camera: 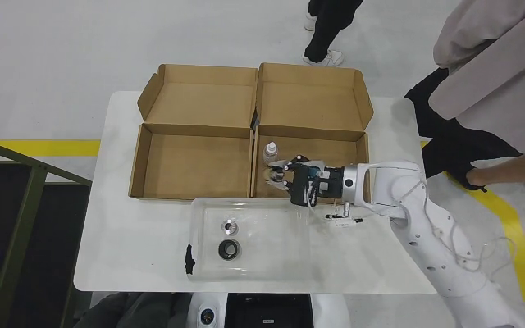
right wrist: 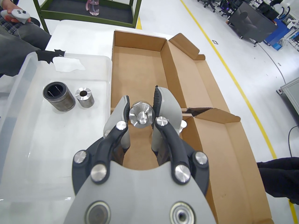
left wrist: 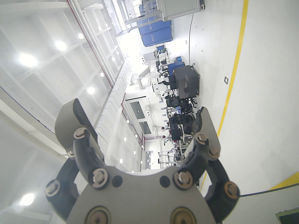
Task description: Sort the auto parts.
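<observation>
Grip per right wrist view: right gripper (right wrist: 141,104) pinches metal part (right wrist: 141,117). Top view: over right cardboard box (camera: 332,152). Left gripper (left wrist: 139,109) splayed.

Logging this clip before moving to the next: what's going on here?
The right gripper is shut on a shiny round silver metal part with a small stud, holding it over the right-hand brown cardboard box, where another small pale part stands. A black cylindrical bearing and a small silver metal sleeve stand in the clear plastic bin. The left gripper is open with nothing in it, pointed away from the table.
</observation>
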